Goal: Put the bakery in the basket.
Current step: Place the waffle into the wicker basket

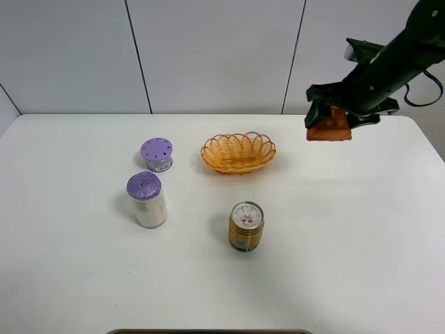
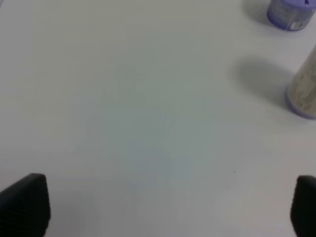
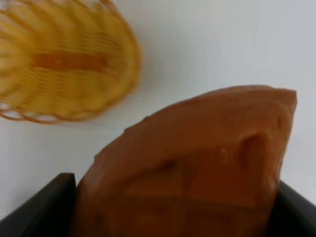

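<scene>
My right gripper (image 1: 332, 118) is shut on the bakery (image 1: 329, 127), an orange-brown waffle wedge, and holds it in the air to the right of the basket (image 1: 238, 152). In the right wrist view the bakery (image 3: 192, 168) fills the space between the jaws, and the woven orange-yellow basket (image 3: 59, 64) lies beyond it, blurred. The basket holds nothing. My left gripper (image 2: 168, 207) is open over bare table; only its two dark fingertips (image 2: 24, 202) show, and it is out of the exterior view.
An orange-labelled drink can (image 1: 246, 226) stands in front of the basket. A tall purple-lidded white jar (image 1: 147, 200) and a short purple-lidded container (image 1: 157, 154) stand at the left; both show in the left wrist view, the jar (image 2: 303, 91) and the container (image 2: 291, 12).
</scene>
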You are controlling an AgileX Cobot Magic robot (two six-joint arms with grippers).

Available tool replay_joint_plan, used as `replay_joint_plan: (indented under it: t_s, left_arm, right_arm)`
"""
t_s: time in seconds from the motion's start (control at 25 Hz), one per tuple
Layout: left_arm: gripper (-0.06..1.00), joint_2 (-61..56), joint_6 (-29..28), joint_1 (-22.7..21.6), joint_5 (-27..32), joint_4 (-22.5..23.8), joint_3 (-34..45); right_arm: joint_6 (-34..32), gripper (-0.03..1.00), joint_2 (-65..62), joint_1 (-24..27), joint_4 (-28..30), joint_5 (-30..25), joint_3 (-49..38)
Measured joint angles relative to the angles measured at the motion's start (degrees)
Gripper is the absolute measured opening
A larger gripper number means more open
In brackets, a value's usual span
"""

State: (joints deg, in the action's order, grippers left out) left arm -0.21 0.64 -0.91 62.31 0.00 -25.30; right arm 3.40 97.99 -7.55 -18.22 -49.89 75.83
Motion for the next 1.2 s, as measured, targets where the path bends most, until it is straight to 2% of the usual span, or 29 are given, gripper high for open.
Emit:
replay_joint_plan:
  t_s: [0.2,0.4,0.8,1.2]
  left_arm:
    - [0.99,0.00,0.00,0.00,0.00,0.00,0.00]
    - [0.99,0.00,0.00,0.00,0.00,0.00,0.00]
    - [0.99,0.00,0.00,0.00,0.00,0.00,0.00]
    - [0.99,0.00,0.00,0.00,0.00,0.00,0.00]
  right_arm:
    - [-3.40,0.68,3.42,-6.44,-0.11,1.46,5.53]
    - [-5.88,0.68,9.16,-9.86,-0.11,2.41,11.50]
    - [-6.62,0.68,20.63,-10.63,-0.11,2.53,20.24]
    - [-5.29,0.68,25.73,-10.63,-0.25,4.02,21.50]
